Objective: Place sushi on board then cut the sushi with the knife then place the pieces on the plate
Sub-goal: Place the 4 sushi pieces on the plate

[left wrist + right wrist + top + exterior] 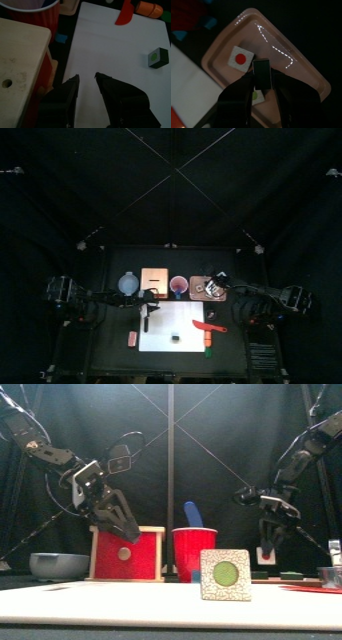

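- Your right gripper [262,70] is clamped on a dark sushi block [262,79], pinched between the jaw tips with nothing else in its grasp.
- Directly beneath that gripper lies the pink tray [298,60]. A white-faced piece with a red centre [239,58] lies on the tray just beside the jaw tips, and a greenish bit shows between the jaws lower down; you cannot tell what it is.
- Your left gripper [87,76] is empty, its jaws a narrow gap apart, hanging over the white cutting board [113,50].
- Close alongside its jaws stands the wooden box [20,50], the nearest thing in its way.
- Ahead of the left gripper, a green-centred sushi piece [158,57] stands alone on the board, well apart from the jaws.
- Farther out lie the red knife [125,12] and an orange toy [150,9].
- The red cup [194,554] with the blue knife [191,514] stands between your two grippers; the bowl [60,565] sits beyond the box.
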